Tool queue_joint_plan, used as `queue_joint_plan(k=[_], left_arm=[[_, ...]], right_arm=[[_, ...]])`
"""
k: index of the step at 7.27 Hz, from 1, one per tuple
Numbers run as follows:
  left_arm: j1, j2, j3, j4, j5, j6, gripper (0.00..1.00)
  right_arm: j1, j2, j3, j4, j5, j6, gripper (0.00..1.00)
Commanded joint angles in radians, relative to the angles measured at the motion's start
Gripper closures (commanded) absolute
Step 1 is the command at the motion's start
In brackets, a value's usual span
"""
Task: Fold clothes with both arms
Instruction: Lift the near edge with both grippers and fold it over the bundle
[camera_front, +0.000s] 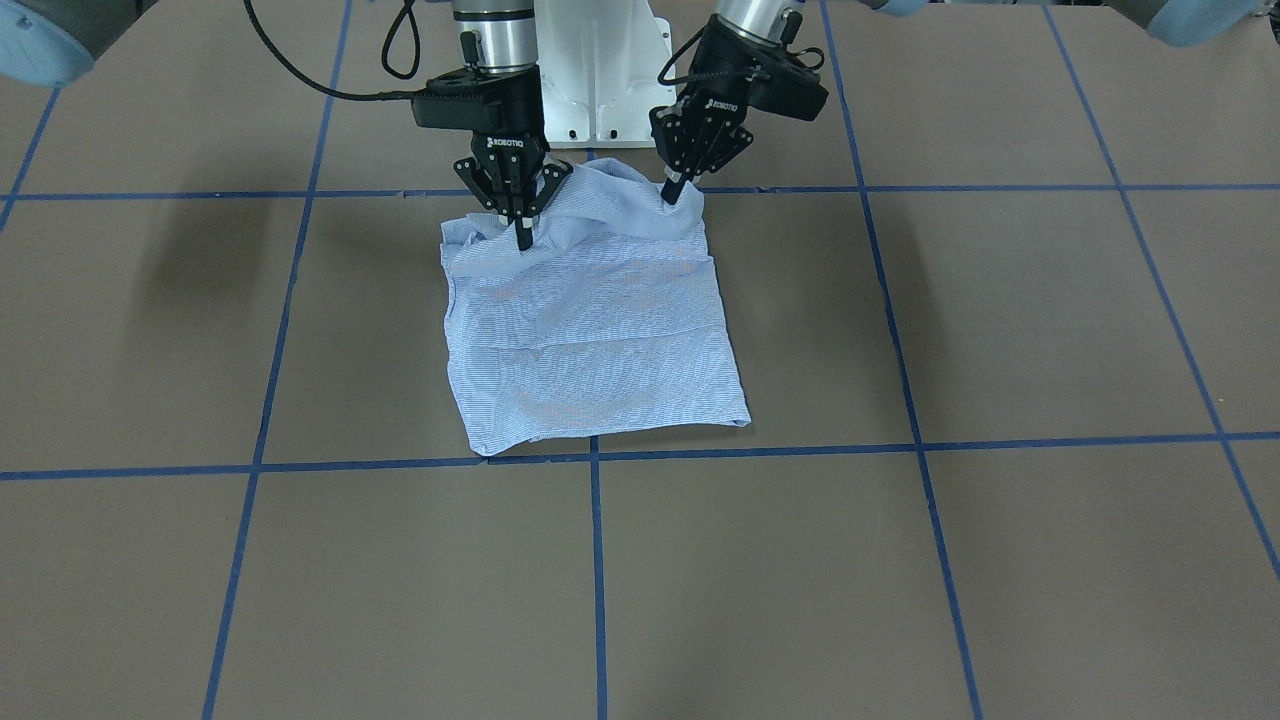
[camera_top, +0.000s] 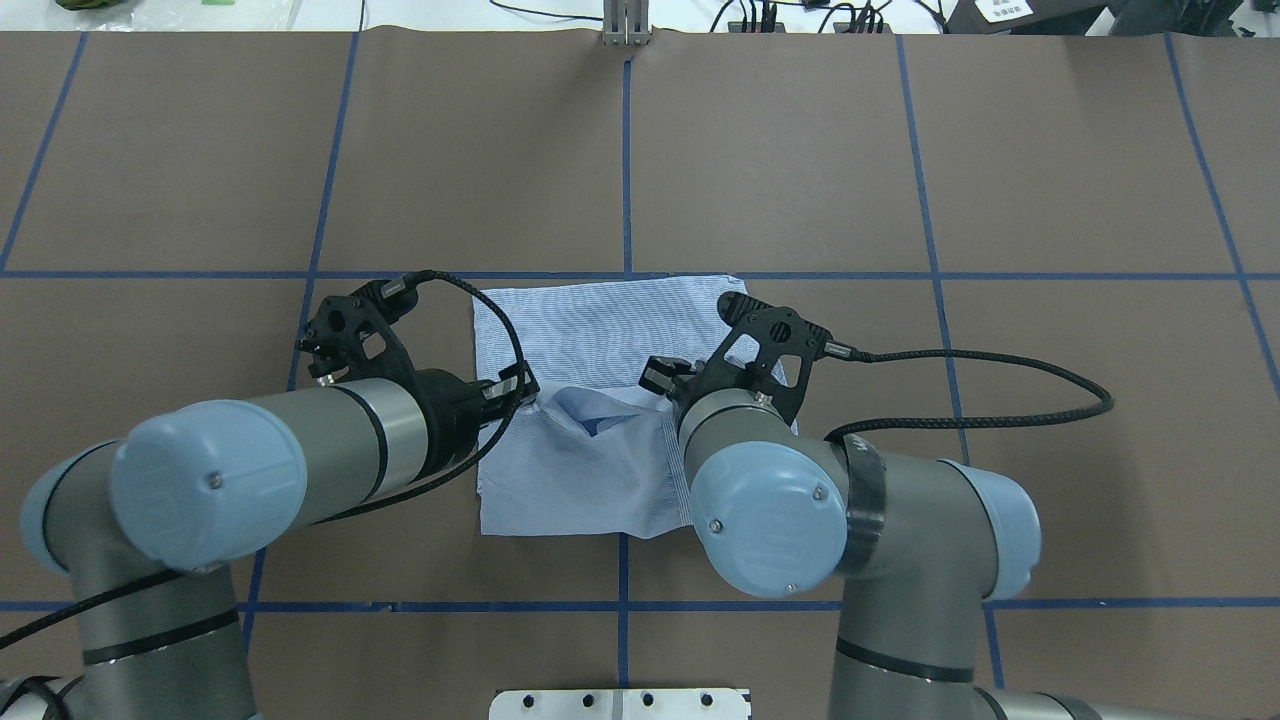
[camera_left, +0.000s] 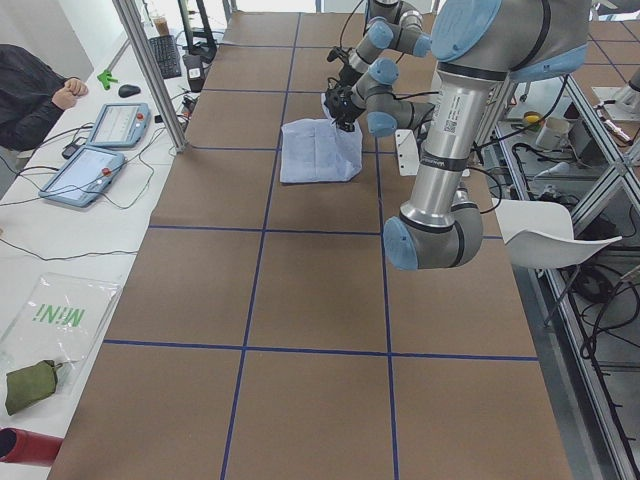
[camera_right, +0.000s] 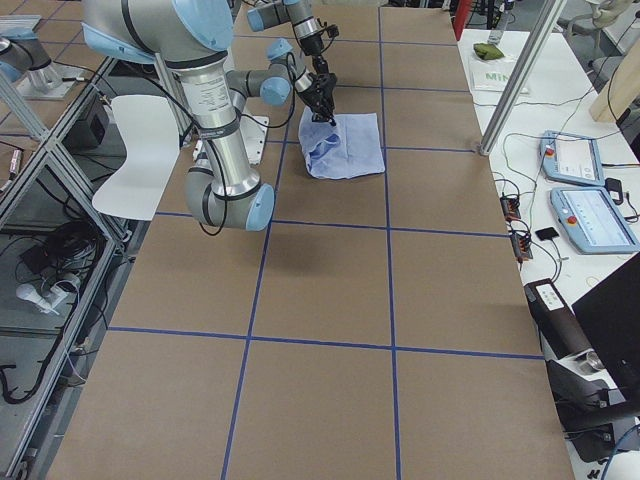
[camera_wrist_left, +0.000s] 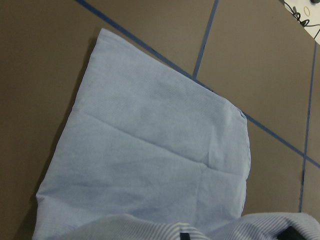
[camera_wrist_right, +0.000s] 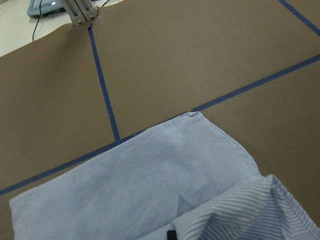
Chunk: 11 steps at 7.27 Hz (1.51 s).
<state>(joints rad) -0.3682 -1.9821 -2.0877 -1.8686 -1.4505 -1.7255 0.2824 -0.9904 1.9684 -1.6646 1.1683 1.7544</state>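
The clothes are one light blue, finely striped shirt folded into a rough rectangle on the brown table. It also shows in the overhead view and in both wrist views. Both arms stand over the shirt's edge nearest the robot. My left gripper is shut on one corner of that edge, my right gripper on the other. The pinched edge is raised and bunched between them. The far half lies flat. Buttons, pocket and collar are hidden.
Blue tape lines divide the table into squares. The white pedestal base stands just behind the shirt. A side table with tablets and a seated person lies beyond the table's far edge. White panels stand beside the robot.
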Motion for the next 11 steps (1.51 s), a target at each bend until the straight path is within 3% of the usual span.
queue_joint_plan(k=[1, 3, 5, 6, 7, 8, 9, 10, 11], left_arm=[[-0.075, -0.035, 0.085, -0.006, -0.002, 0.097, 1.0], [-0.115, -0.111, 0.266, -0.05, -0.002, 0.121, 1.0], [-0.136, -0.123, 0.423, -0.186, -0.001, 0.167, 1.0], [-0.136, -0.123, 0.481, -0.246, -0.001, 0.168, 1.0], [-0.138, -0.123, 0.498, -0.263, 0.005, 0.172, 1.0], [-0.141, -0.123, 0.498, -0.264, 0.01, 0.173, 1.0], [-0.153, -0.123, 0.497, -0.267, 0.009, 0.178, 0.87], [-0.169, -0.123, 0.491, -0.271, 0.006, 0.24, 0.38], [-0.202, -0.119, 0.483, -0.274, -0.002, 0.339, 0.0]], right_arm=[[0.053, 0.09, -0.171, 0.016, 0.007, -0.019, 1.0], [0.086, 0.15, -0.284, 0.029, 0.027, -0.024, 1.0], [0.118, 0.162, -0.434, 0.206, 0.039, -0.058, 1.0], [0.13, 0.179, -0.477, 0.226, 0.045, -0.059, 1.0], [0.138, 0.187, -0.48, 0.226, 0.06, -0.067, 0.82], [0.147, 0.19, -0.48, 0.226, 0.069, -0.102, 0.37], [0.168, 0.193, -0.48, 0.226, 0.109, -0.159, 0.0], [0.21, 0.194, -0.471, 0.224, 0.191, -0.199, 0.0], [0.253, 0.19, -0.444, 0.22, 0.294, -0.255, 0.0]])
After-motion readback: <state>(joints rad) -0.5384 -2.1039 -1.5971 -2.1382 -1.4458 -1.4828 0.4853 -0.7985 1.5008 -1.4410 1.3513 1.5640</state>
